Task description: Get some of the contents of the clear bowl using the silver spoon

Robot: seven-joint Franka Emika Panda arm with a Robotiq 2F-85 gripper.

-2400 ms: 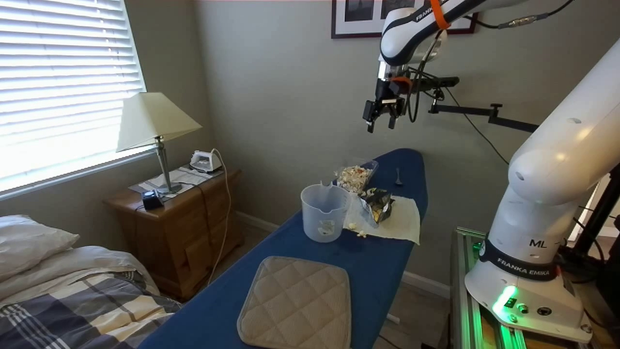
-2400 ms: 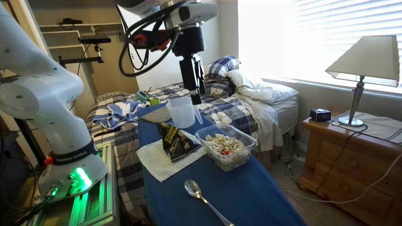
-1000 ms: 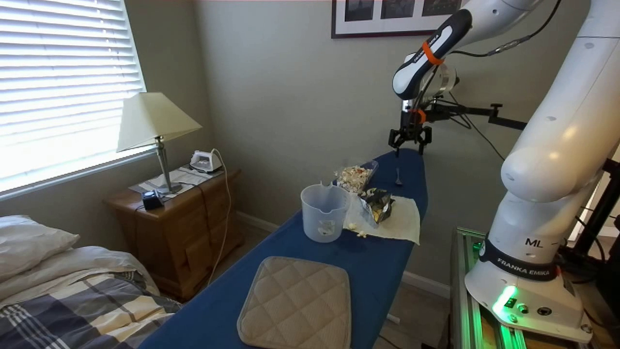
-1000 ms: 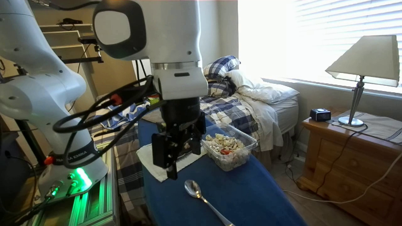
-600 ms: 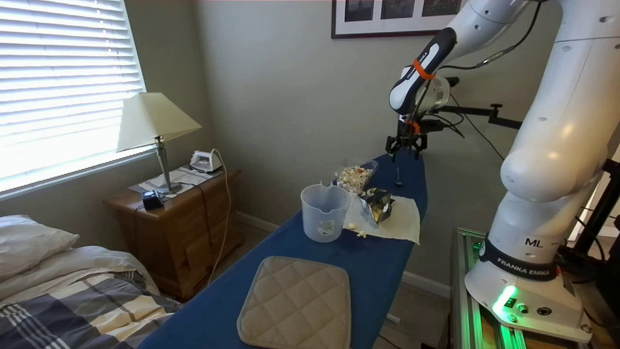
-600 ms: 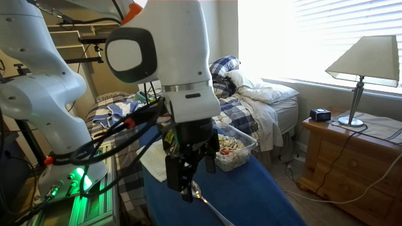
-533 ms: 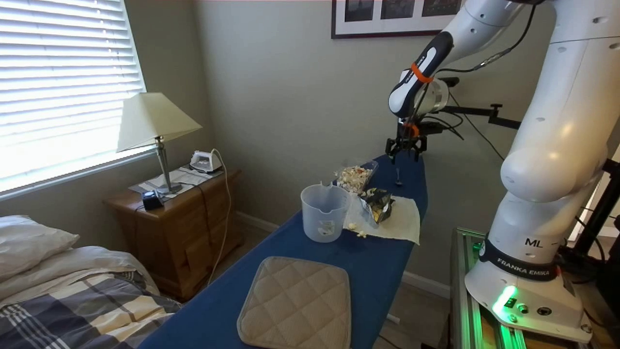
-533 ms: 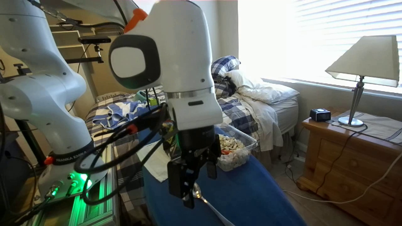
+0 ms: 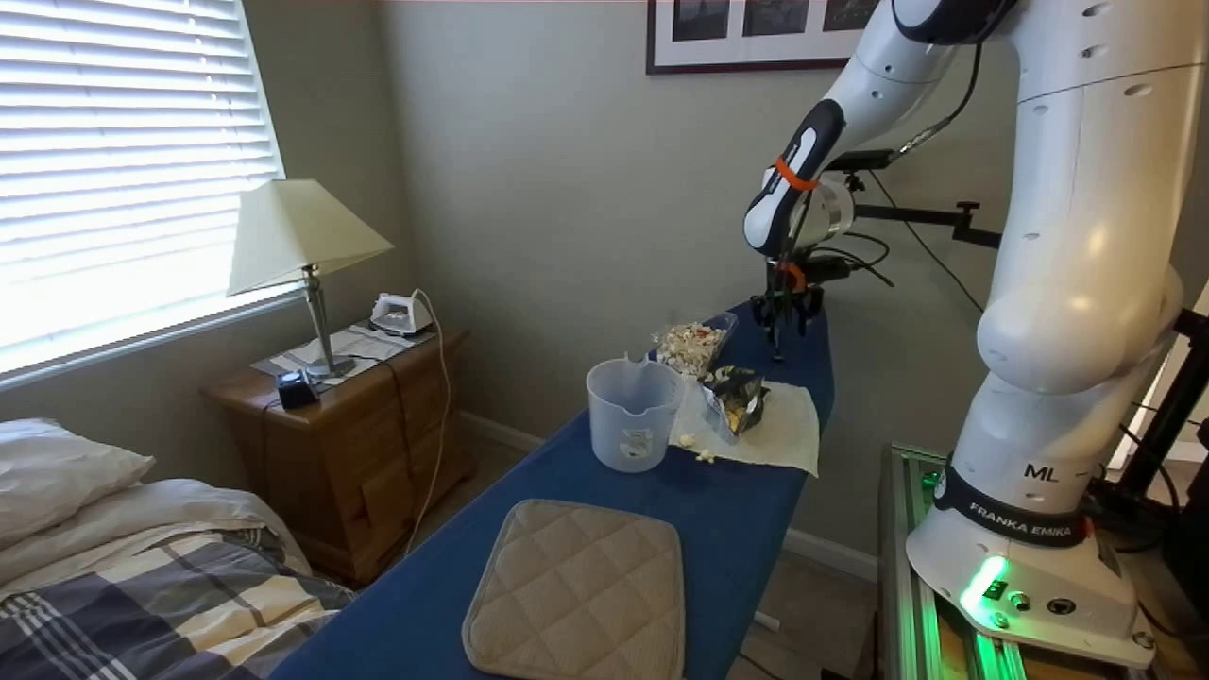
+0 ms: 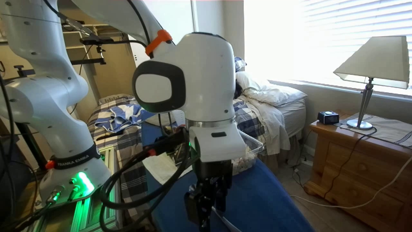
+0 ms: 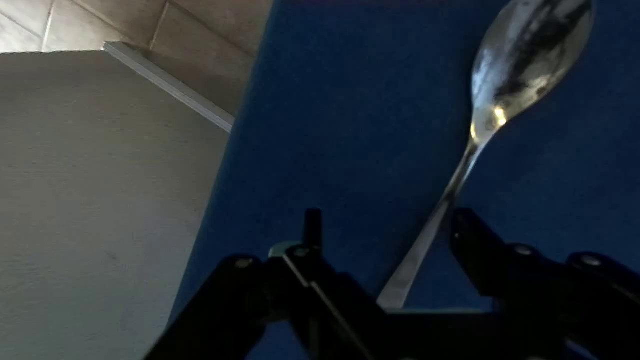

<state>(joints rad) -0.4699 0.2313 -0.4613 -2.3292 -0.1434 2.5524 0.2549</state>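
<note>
The silver spoon lies on the blue board, its bowl at the upper right of the wrist view and its handle running down between my fingers. Its handle also shows in an exterior view; its bowl is hidden there behind my gripper. My gripper is open around the handle, right finger close beside it, left finger well apart. Whether the right finger touches it I cannot tell. The clear bowl stands beside the gripper with its pale contents. In an exterior view the arm partly covers the bowl.
The narrow blue ironing board bears a translucent cup, a dark foil bag, a white cloth and a quilted pad. The board's edge runs down the left part of the wrist view.
My gripper has come from above the board, moved over to the spoon and lowered until its open fingers stand on either side of the handle. The spoon and bowl have not moved.
</note>
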